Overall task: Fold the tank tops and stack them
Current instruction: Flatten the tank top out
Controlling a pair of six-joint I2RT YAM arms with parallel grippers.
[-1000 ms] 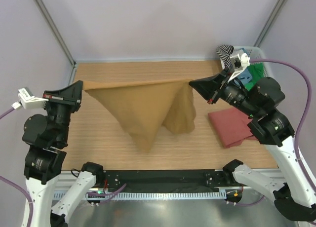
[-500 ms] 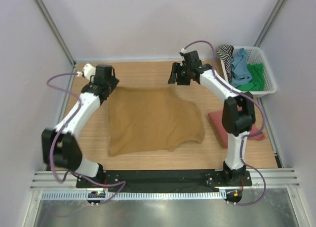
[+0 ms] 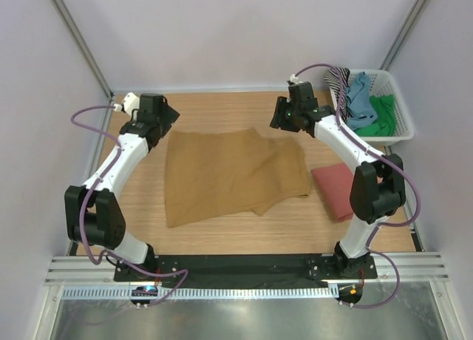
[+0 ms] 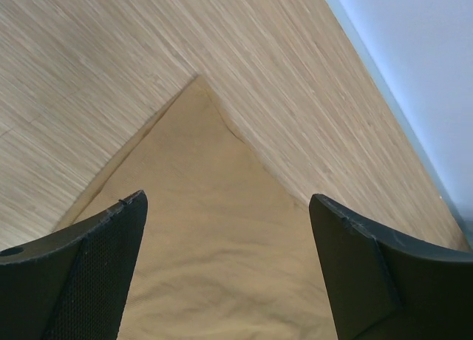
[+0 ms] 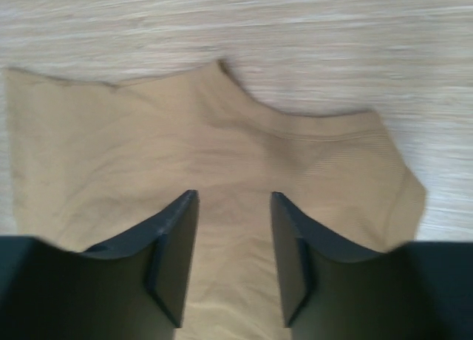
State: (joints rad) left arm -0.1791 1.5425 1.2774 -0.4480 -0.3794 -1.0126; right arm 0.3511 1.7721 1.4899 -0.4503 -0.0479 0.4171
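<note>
The ochre tank top [image 3: 233, 174] lies spread flat mid-way across the table [image 3: 222, 107] and looks light, floppy and quick to bunch, so it's probably best pinched at its far corners, where the wide-open left gripper [image 4: 227, 199] and half-open right gripper [image 5: 233, 196] hover empty.

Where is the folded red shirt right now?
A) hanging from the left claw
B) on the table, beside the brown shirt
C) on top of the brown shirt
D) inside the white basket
B: the red shirt lies folded on the wooden table, just to the right of the spread-out brown shirt.
</note>
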